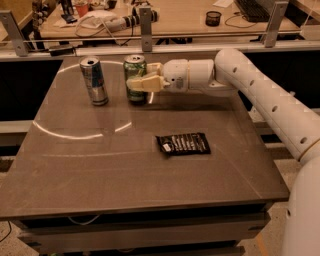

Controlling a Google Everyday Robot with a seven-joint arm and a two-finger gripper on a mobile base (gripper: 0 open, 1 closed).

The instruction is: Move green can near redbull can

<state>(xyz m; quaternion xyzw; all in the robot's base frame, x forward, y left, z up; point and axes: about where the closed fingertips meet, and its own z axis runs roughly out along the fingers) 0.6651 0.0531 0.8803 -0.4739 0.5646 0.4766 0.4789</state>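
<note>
So the gripper (pixel 138 80) is up at the far side of the table (pixel 100 175), a bit left of the middle, and its pale fingers (pixel 145 83) are clamped round the green can (pixel 134 66) from the right, one finger across the front and the other tucked behind. The can is upright with its silver top showing. Its base is right down at the tabletop, but I honestly can't tell if it's touching or hanging just above it. The white arm (pixel 260 95) comes in from the right edge and runs pretty much level across to the can. Just to the left of the green can is the redbull can (pixel 94 81), upright as well, close by but with a clear gap between them. Nearer the camera and off to the right there's a flat black packet (pixel 183 144) lying well apart from both cans. Behind the table there's a cluttered wooden desk (pixel 185 15).
</note>
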